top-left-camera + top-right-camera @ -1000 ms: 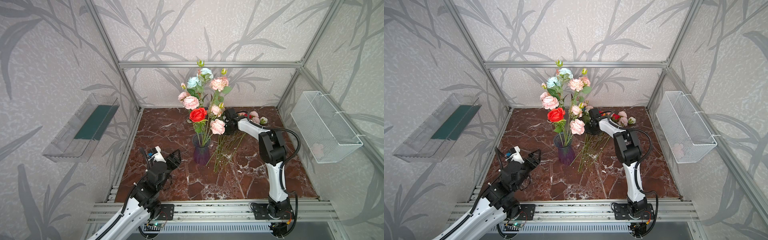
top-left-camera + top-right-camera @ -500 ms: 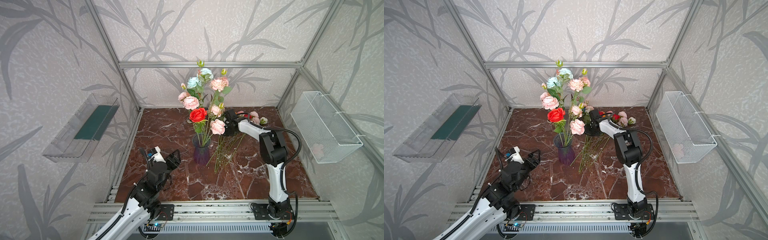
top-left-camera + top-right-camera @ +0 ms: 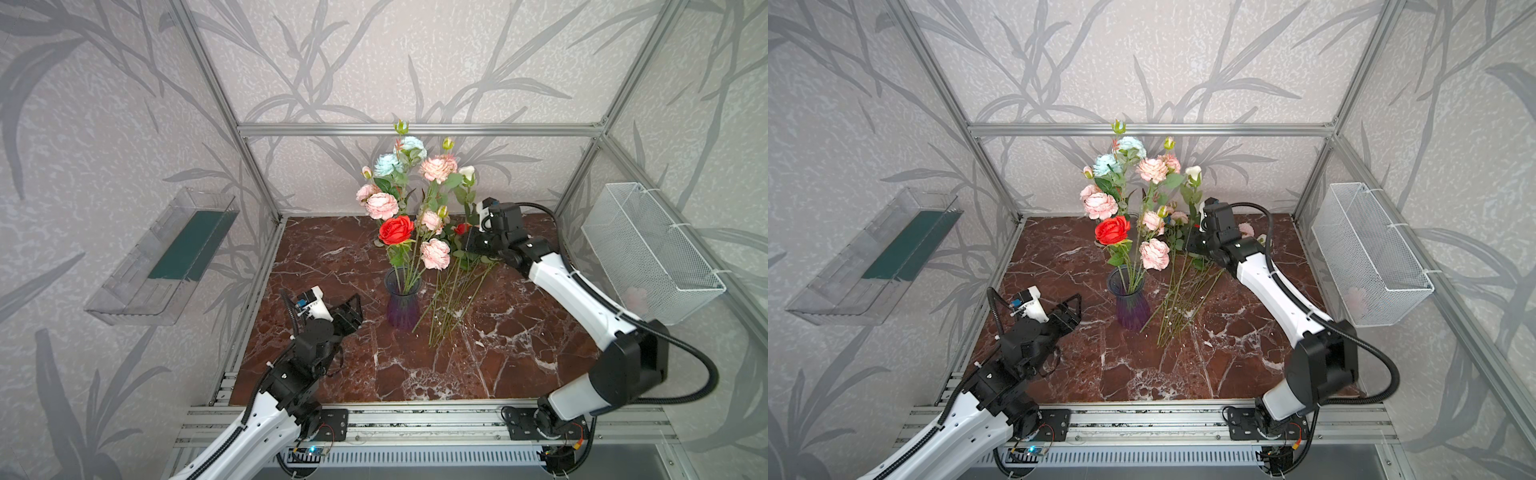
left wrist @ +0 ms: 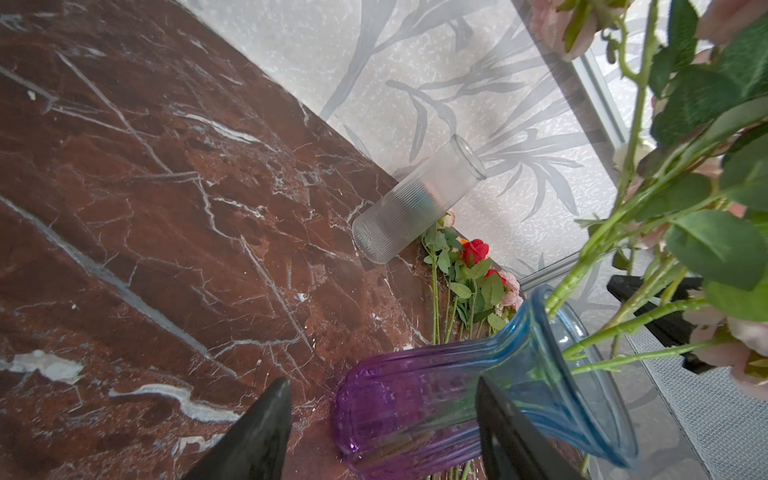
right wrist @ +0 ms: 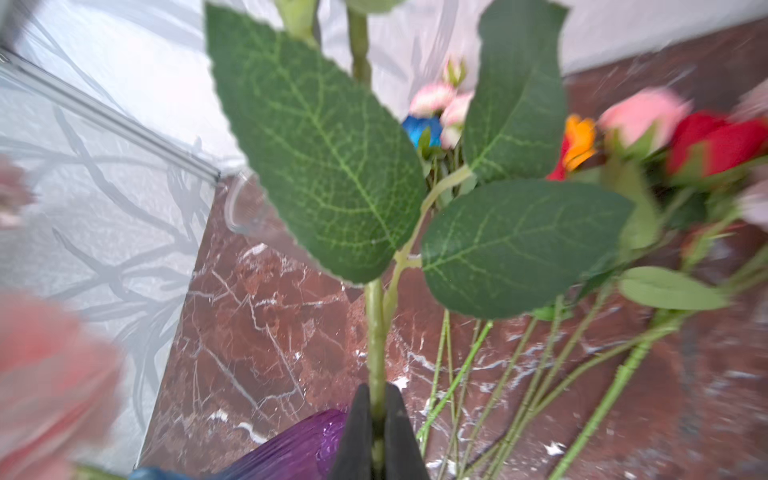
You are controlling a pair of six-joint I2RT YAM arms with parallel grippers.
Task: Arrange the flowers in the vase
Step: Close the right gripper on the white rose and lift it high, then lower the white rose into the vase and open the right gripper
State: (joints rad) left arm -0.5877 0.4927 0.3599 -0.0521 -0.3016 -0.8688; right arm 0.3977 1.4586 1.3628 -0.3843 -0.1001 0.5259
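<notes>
left fingers point(image 3: 354, 311) spread wide, nothing gripped, just beside the near side of the vase point(image 3: 401, 308). vase stood upright mid tabletop point(image 3: 328, 253), several flowers point(image 3: 397, 230) set in it. loose stems point(image 3: 451, 303) laid flat just right of the vase. behind them, right fingers point(image 5: 360, 432) clamped shut on one leafy stem point(image 5: 376, 332), long axis near upright, cream bud point(image 3: 467, 171) on top. vase mouth lies left of and nearer than that grip. stem's lower end is hidden. it is judged to need carrying left over the rim by the right arm.
</notes>
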